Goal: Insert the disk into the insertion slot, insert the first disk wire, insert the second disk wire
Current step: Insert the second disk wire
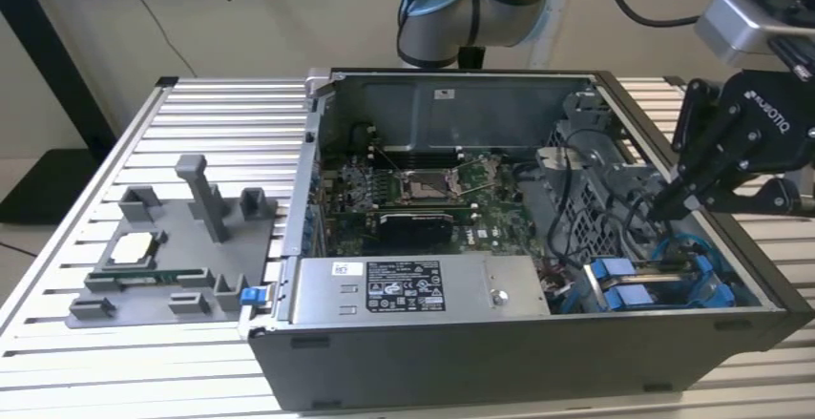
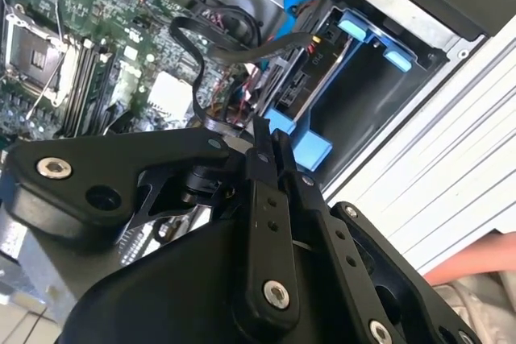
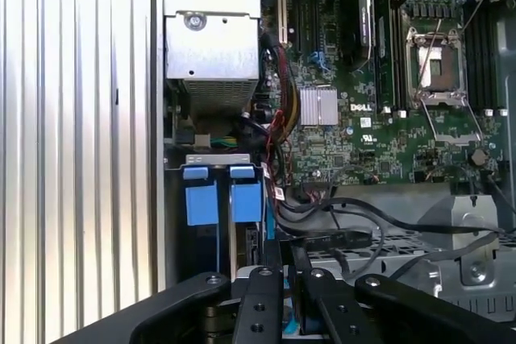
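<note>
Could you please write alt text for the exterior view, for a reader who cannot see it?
An open computer case lies on a ribbed metal table, and the robot's black hand reaches down into its end at the exterior view's right, above the blue-railed drive bay. Inside are a green motherboard and a grey power supply; a grey parts holder sits on the table.

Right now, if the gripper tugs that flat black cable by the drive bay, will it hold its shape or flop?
Probably flop: the flat black cable already curves in a loose loop in the second wrist view. It looks thin and light, so it should bend easily. It runs among other wires, so a tug might snag.
</note>
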